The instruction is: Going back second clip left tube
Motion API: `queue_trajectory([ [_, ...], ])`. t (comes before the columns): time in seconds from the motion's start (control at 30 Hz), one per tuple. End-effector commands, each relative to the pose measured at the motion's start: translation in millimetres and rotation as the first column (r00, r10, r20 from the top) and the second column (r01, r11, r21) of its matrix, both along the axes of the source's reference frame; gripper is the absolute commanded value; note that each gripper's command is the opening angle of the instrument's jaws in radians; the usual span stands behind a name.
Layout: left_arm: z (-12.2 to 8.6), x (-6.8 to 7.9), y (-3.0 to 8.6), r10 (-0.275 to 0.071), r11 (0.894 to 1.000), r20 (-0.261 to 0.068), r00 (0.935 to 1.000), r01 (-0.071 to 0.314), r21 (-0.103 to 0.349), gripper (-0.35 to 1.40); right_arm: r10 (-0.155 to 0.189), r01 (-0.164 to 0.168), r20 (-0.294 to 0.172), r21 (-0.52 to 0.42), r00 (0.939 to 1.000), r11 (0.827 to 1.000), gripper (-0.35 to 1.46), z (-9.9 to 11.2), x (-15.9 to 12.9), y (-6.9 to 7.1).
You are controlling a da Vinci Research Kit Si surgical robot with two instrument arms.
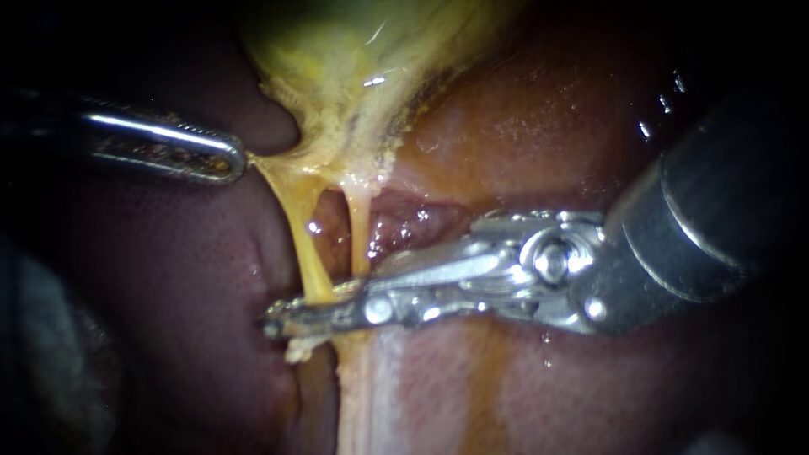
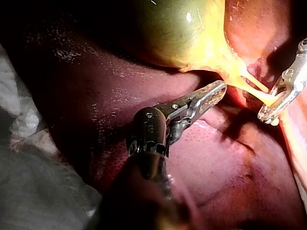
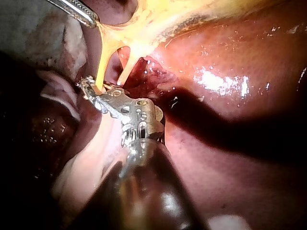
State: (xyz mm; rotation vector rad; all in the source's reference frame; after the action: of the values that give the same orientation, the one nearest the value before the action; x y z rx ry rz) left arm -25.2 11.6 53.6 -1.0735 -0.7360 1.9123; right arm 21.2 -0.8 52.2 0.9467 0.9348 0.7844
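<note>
Crossing thin, slick yellow left tube [image 1: 305, 244]: steel right instrument [image 1: 285, 323].

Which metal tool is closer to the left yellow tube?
Right. The right tool crosses the left yellow tube; the left tool grips the edge of the yellow gallbladder, farther up.

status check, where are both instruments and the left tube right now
Left instrument jaws shut on gallbladder edge, tissue drawn taut. Right instrument tip lying across the left tube. Right tube close alongside, nothing else in the way.
</note>
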Motion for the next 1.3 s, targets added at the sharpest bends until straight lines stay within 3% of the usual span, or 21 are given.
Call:
queue_trajectory([
  [0.03, 0.0, 0.0, 0.0, 0.000, 1.000, 0.000, 1.0000, 0.000, 0.000, -0.35, -0.018, 0.018, -0.006, -0.017, 0.9998, 1.000, -0.33, 0.2, 0.1, -0.1],
  [0.1, 0.0, 0.0, 0.0, 0.000, 1.000, 0.000, 1.0000, 0.000, 0.000, -0.35, -0.040, 0.038, -0.030, -0.076, 0.9987, 0.996, 0.01, 0.7, 0.3, -0.2],
  [0.17, 0.1, 0.0, 0.0, 0.000, 1.000, 0.000, 1.0000, 0.000, -0.001, -0.35, -0.033, 0.029, -0.042, -0.079, 0.9986, 0.996, 0.25, 1.5, 0.6, -0.4],
  [0.3, 0.1, 0.0, -0.1, 0.000, 1.000, 0.000, 1.0000, 0.000, -0.001, -0.35, -0.029, 0.025, -0.048, -0.085, 0.9984, 0.996, 0.38, 2.7, 0.8, -0.7],
  [0.5, 0.2, 0.0, -0.1, 0.000, 1.000, 0.000, 1.0000, 0.000, -0.001, -0.35, -0.050, 0.041, -0.058, -0.146, 0.9971, 0.988, 0.47, 4.6, 1.0, -0.9],
  [0.57, 0.2, 0.0, -0.1, 0.000, 1.000, 0.000, 1.0000, 0.000, -0.002, -0.35, -0.034, 0.025, -0.050, -0.179, 0.9982, 0.983, 0.49, 5.3, 1.2, -0.8],
  [0.7, 0.3, -0.1, -0.1, 0.000, 1.000, 0.000, 1.0000, 0.000, -0.002, -0.35, -0.048, 0.034, -0.057, -0.230, 0.9972, 0.973, 0.50, 6.1, 0.8, -0.4],
  [0.93, 0.5, -0.1, -0.2, 0.000, 1.000, -0.001, 1.0000, 0.000, -0.003, -0.35, -0.072, 0.050, -0.067, -0.295, 0.9951, 0.954, 0.50, 6.2, 0.2, -0.2],
  [1.17, 0.6, -0.1, -0.1, 0.000, 1.000, 0.000, 1.0000, 0.000, -0.003, -0.35, -0.105, 0.068, -0.078, -0.380, 0.9914, 0.923, 0.50, 5.9, -1.1, -0.2],
  [1.3, 0.6, 0.0, -0.2, 0.000, 1.000, 0.000, 1.0000, 0.000, -0.003, -0.35, -0.108, 0.067, -0.078, -0.407, 0.9911, 0.911, 0.50, 5.4, -2.6, 0.0],
])
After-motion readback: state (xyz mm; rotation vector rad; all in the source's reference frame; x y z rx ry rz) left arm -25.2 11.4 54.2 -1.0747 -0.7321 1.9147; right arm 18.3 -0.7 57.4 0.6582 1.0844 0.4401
